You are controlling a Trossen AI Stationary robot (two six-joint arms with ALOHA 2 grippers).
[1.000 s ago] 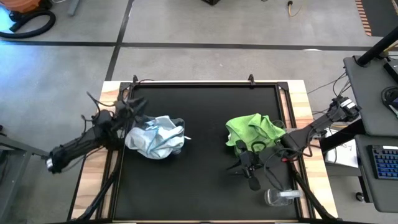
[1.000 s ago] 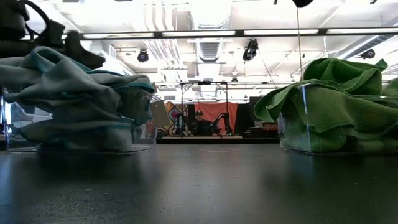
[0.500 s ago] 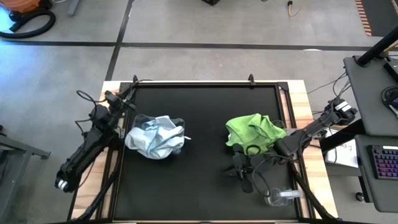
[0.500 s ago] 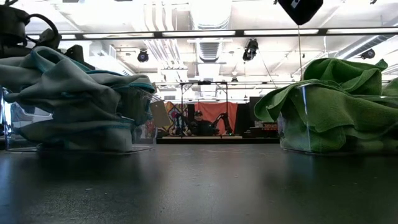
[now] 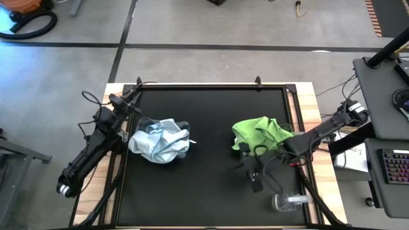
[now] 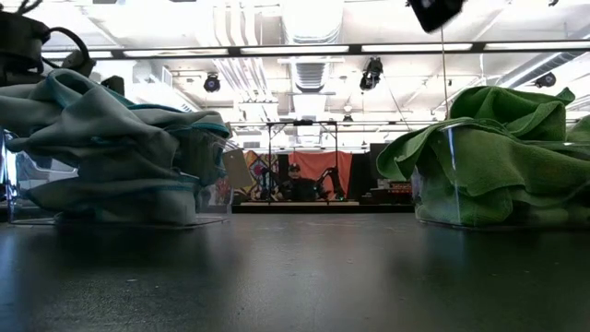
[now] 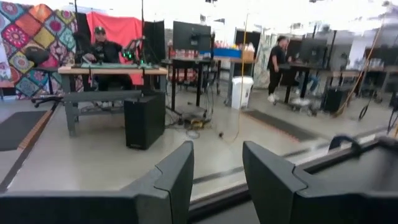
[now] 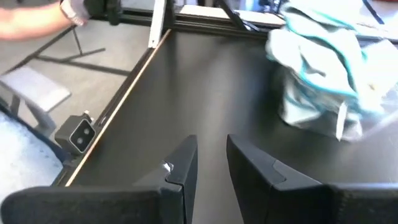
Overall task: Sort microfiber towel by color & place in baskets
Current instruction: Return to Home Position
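Tabletop [image 5: 204, 191]: black, with a bare lane down the middle between the two baskets. Front strip was free apart from a clear round container [image 5: 287, 202] near the right front corner. Left basket [image 6: 214, 195] sat left of centre, heaped with blue towels [image 5: 158, 142]; the heap's long axis ran across the tabletop's width and its folds stood above the rim. Right basket [image 6: 433, 207] sat right of centre, holding green towels [image 5: 259, 133], one fold draped over its inner wall. Left gripper [image 7: 217, 180] was at the tabletop's left edge, aimed out at the room, fingers apart, nothing between. Right gripper [image 8: 206, 165] hung just in front of the right basket, aimed across at the blue heap, fingers slightly apart, empty
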